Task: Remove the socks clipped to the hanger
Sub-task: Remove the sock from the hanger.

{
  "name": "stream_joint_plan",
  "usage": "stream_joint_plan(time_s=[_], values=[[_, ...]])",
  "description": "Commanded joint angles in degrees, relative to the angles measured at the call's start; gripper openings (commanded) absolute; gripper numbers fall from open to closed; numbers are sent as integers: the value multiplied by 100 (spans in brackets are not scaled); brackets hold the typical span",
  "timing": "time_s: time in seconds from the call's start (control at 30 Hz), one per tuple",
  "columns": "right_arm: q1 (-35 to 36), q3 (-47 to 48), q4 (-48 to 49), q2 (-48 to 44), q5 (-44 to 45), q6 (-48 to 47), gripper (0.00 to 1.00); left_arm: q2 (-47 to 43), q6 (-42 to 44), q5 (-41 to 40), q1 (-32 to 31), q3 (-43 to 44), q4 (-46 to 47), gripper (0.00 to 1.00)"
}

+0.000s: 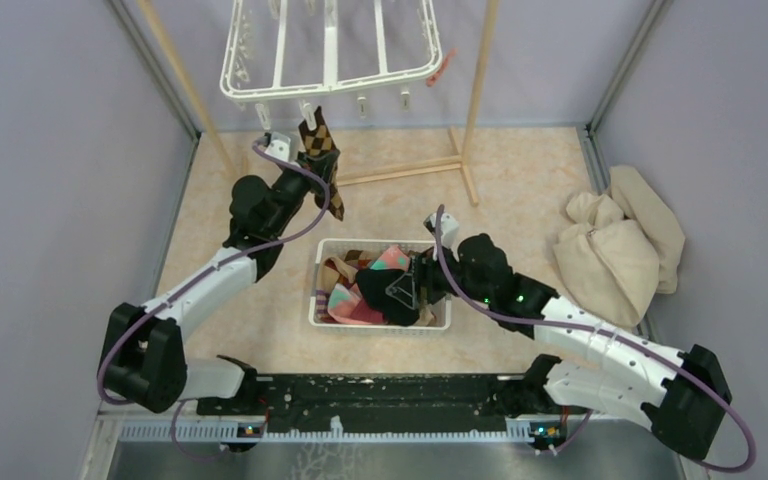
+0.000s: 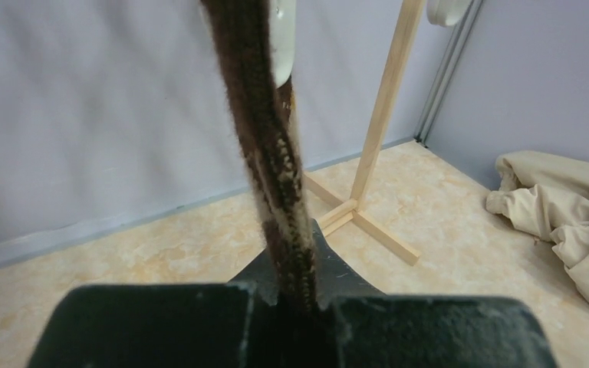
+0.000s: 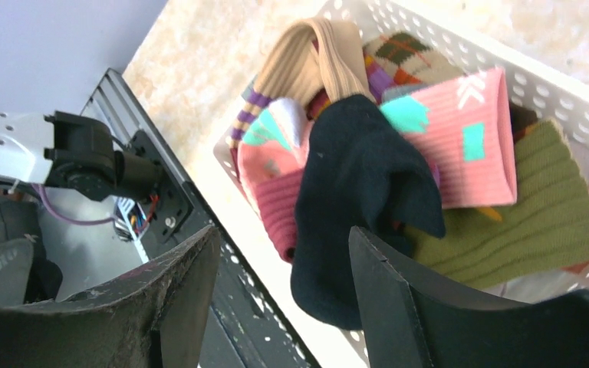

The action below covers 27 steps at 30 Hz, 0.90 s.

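The step in hand is freeing the brown argyle sock [image 1: 322, 150], which hangs from a clip on the 6 o'clock rim of the hanger [image 1: 330, 45], itself at 12 o'clock in the top view. The left gripper [image 2: 295, 295] is clamped on the sock's middle, with the fabric pinched between its fingers. The right gripper [image 3: 284, 245] hovers over the white basket [image 3: 460, 46] with jaws spread wide, holding nothing; a black sock [image 3: 360, 169] drapes across the pile of socks [image 3: 468, 138] there. Next, I judge, the left arm must pull toward 6 o'clock — firmly enough to slip the clip — then carry the sock to the basket.
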Motion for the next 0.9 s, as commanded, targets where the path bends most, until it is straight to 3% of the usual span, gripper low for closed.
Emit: stream_joint_plan(time_s=[0.0, 0.23, 0.67, 0.87], values=[[-32, 703, 264, 210, 54, -157, 63, -278, -109, 292, -9, 269, -480, 0], [-32, 1208, 1148, 835, 418, -493, 63, -381, -222, 501, -18, 1097, -1556, 0], [-30, 1156, 4558, 2568, 997, -1431, 67, -467, -503, 633, -77, 1342, -1963, 0], [-128, 1801, 5221, 3318, 749, -1579, 68, -547, -492, 605, -90, 1299, -2088, 0]])
